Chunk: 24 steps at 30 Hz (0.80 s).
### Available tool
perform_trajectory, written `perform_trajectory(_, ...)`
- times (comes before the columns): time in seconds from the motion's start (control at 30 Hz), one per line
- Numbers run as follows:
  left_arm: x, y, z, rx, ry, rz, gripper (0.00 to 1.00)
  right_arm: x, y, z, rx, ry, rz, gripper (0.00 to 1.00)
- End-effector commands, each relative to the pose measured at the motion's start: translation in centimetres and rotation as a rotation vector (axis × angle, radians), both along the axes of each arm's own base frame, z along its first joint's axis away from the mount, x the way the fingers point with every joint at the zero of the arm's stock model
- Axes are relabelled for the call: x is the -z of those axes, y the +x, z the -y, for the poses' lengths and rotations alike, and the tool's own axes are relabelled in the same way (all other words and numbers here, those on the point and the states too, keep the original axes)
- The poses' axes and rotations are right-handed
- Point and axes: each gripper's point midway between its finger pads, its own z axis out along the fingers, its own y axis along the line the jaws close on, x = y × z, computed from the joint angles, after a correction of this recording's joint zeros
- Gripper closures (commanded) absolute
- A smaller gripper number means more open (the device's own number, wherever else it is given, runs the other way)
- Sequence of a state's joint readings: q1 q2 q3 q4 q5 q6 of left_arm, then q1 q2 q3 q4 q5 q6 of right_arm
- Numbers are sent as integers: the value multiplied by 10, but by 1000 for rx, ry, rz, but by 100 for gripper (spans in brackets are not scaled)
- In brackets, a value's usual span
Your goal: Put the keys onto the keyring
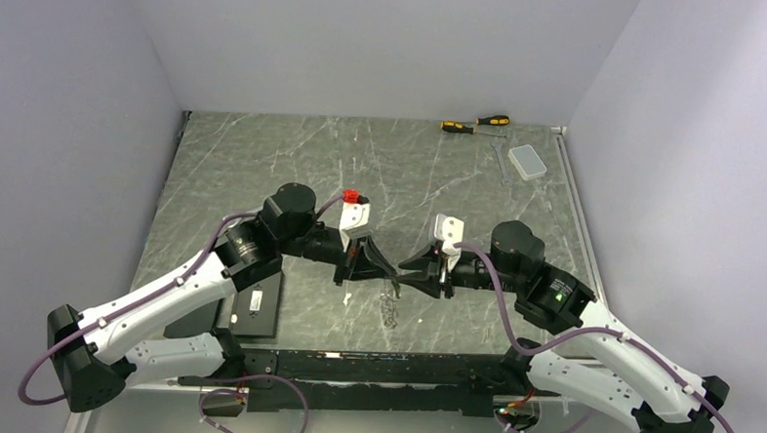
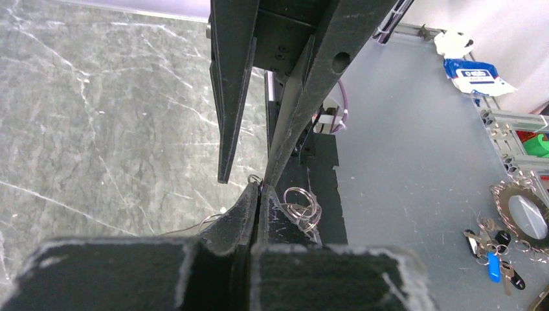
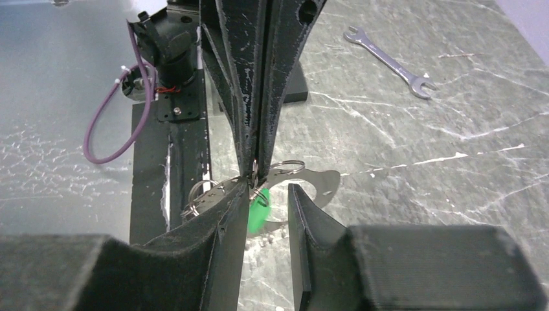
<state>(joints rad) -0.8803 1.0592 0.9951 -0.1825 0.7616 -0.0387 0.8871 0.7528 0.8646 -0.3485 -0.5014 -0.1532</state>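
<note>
Starting at the left with a flat black box (image 1: 258, 307) lying on the marble table (image 1: 265, 163) beside the left forearm. Pinching a small wire loop (image 2: 254, 179) at the very tips of the left gripper (image 2: 258, 190), both fingers pressing flat together with no gap. Leaving a cluster of split rings (image 2: 302, 204) dangling just beside those closed tips. Meeting the right arm's fingers tip to tip over the middle of the table. Finding the key (image 3: 258, 210), green-headed, sitting directly under that pinch point and low between the fingers of the right gripper (image 3: 268, 191). Standing partly open there, the green head lying against one finger with a clear gap to the other, so clamping nothing. Glimpsing the keyring (image 3: 324, 181) just behind the key as a pale grey curve around an open centre; cannot tell whether touching the key or the table. Ending well apart at the far right corner with a silver wrench (image 3: 388, 61), two yellow-and-black screwdrivers (image 1: 459, 128) and a small pale box (image 1: 529, 161)
</note>
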Motion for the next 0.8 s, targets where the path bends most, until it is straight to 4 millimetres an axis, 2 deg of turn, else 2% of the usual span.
perform_trajectory(0.0,-35,-4,1,2,-119,45,100,-18,5,-2,21,65,44,69)
perform_trajectory(0.07,-38,-4,0,-1,-130,46,100,-18,5,-3,21,67,43,70)
perform_trajectory(0.37,-38,-4,0,-17,-148,37,100,-22,4,-4,10,85,48,85)
perform_trajectory(0.77,-52,1,3,-41,-230,61,100,-27,7,-8,15,108,60,88)
